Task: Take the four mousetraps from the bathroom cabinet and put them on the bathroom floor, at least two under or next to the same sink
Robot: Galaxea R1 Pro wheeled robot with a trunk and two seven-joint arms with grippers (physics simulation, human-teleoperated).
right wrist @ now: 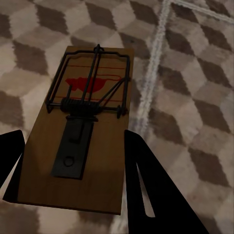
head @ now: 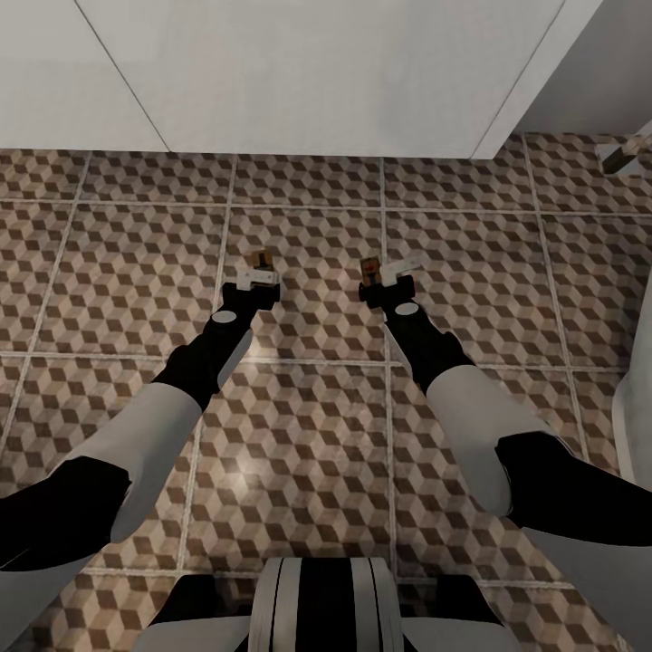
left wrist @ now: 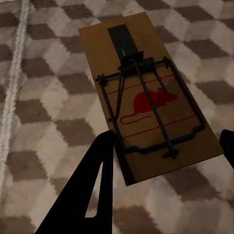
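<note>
As each gripper, left [head: 260, 272] and right [head: 385, 274], clasped a mousetrap [left wrist: 146, 97] near the white sink [head: 299, 72], lowering flat onto the tiles [head: 308, 435] before release seemed wisest.

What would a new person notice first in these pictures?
Most likely the two mousetraps, one between the fingers of each gripper, held out over the cube-patterned floor. The left gripper carries the left trap, with its red mouse print, and the right gripper carries the right trap. A large white block stands ahead of both arms.
</note>
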